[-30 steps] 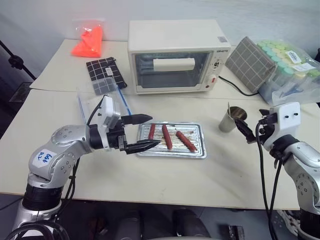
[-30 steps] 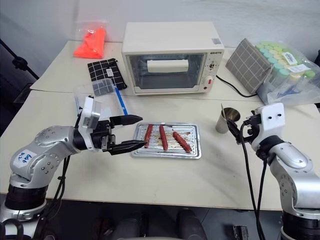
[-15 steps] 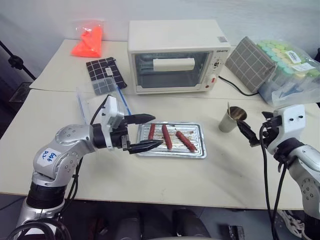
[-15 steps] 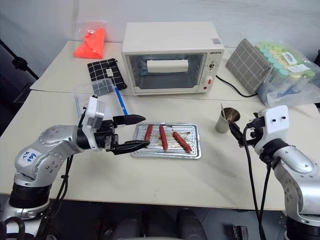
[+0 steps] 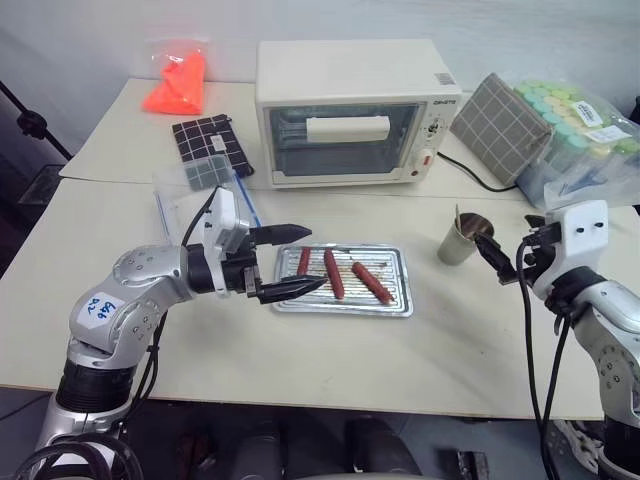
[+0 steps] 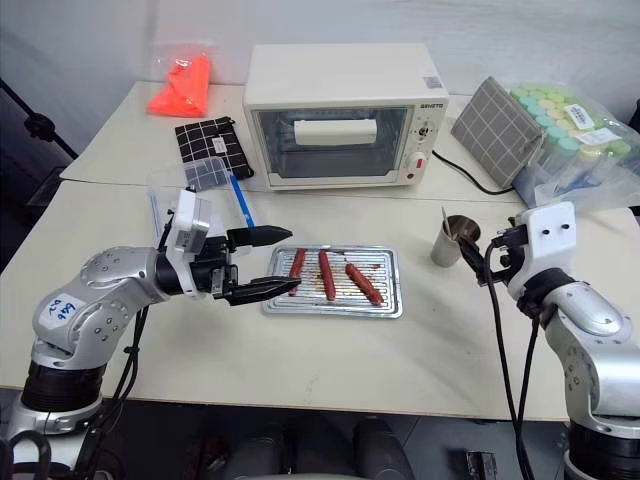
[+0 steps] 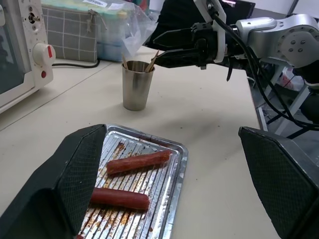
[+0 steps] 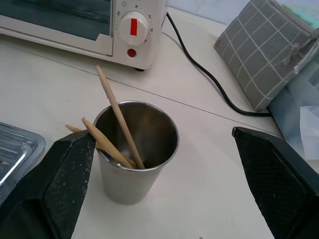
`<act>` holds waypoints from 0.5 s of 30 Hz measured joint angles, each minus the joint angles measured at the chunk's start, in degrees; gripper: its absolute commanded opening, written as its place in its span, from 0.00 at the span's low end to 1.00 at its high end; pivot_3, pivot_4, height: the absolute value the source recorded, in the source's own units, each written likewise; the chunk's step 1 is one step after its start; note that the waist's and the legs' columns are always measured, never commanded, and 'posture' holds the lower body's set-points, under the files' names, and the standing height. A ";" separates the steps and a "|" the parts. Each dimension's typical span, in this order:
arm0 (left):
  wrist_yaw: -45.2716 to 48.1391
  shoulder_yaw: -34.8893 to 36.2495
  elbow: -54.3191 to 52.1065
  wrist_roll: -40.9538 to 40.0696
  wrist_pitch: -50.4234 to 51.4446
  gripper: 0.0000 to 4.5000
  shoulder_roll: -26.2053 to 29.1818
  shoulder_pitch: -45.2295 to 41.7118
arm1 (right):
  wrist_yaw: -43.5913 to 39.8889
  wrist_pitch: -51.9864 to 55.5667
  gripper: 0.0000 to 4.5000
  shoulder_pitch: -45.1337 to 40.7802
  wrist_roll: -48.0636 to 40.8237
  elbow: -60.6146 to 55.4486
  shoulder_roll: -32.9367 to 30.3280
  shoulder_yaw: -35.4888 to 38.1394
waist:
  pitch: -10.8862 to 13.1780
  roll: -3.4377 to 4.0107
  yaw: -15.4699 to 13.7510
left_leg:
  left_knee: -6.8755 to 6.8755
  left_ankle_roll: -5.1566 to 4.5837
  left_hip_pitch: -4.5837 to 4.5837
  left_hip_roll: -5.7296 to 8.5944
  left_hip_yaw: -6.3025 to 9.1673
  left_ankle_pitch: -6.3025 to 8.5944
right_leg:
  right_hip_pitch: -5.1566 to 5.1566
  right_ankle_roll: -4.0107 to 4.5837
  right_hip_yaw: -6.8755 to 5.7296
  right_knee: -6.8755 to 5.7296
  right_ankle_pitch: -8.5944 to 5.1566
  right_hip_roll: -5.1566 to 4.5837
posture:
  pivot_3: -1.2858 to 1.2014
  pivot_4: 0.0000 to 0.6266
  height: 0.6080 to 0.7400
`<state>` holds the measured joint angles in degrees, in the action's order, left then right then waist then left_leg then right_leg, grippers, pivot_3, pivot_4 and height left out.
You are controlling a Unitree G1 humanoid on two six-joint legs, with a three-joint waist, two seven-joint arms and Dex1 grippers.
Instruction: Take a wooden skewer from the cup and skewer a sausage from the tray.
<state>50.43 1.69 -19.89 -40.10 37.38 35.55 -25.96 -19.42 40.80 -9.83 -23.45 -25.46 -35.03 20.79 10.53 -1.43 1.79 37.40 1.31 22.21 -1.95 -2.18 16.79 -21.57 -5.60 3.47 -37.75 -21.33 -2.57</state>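
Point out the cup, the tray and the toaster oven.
cup (image 8: 133, 185), right wrist view, on its outer metal wall.
tray (image 5: 397, 307), left eye view, on its near right rim.
toaster oven (image 6: 335, 62), right eye view, on its cream top panel.

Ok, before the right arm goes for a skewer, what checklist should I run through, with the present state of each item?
1. Right pincer open: ok, fingers stand wide apart.
2. Right pincer lined up with the cup: ok, the cup sits between its fingers, just ahead, not touched.
3. Skewers reachable: ok, three lean out over the rim.
4. Cup upright: ok.
5. Sausages on the tray: ok, three lie side by side.
6. Left pincer clear of the cup: ok, open at the tray's left edge, holding nothing.
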 measured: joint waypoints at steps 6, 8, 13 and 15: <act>-0.10 0.01 0.01 0.00 0.00 1.00 0.00 -0.45 | 0.23 -1.76 0.92 -1.19 0.98 2.51 0.01 -0.24 | 0.00 0.00 -0.08 | -0.01 0.00 0.01 0.01 0.01 0.00 | 0.00 0.00 -0.01 0.01 0.00 -0.01 | 0.52 0.24 1.00; -0.18 0.01 0.01 0.00 -0.02 1.00 -0.01 -0.76 | 0.23 -2.09 0.83 -1.20 1.12 2.91 0.04 -0.25 | 0.00 0.00 -0.06 | -0.01 0.00 0.01 0.00 0.00 0.00 | 0.00 0.00 -0.01 0.01 0.00 -0.01 | 0.52 0.24 1.00; -0.19 -0.01 0.29 0.10 -0.41 1.00 -0.63 -0.84 | 0.23 -2.59 0.55 -2.45 1.39 3.29 1.58 -1.27 | 0.00 0.00 0.03 | -0.02 0.02 0.00 -0.01 0.01 -0.01 | 0.00 0.00 -0.01 0.00 0.00 0.01 | 0.52 0.24 1.00; -0.19 -0.01 0.55 0.25 -0.62 1.00 -0.65 -0.94 | 0.24 -2.55 0.45 -2.71 1.36 3.29 2.03 -1.81 | 0.00 0.00 -0.04 | -0.02 0.02 0.01 0.00 0.01 -0.01 | 0.00 0.00 -0.02 0.01 0.00 0.00 | 0.52 0.24 1.00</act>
<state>50.24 1.68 -19.34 -39.85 36.76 34.90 -26.90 -19.19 38.25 -12.54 -22.09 -22.17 -33.00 18.98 10.54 -1.43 1.74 37.38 1.32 22.22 -1.96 -2.17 16.78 -21.57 -5.60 3.46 -37.74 -21.33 -2.57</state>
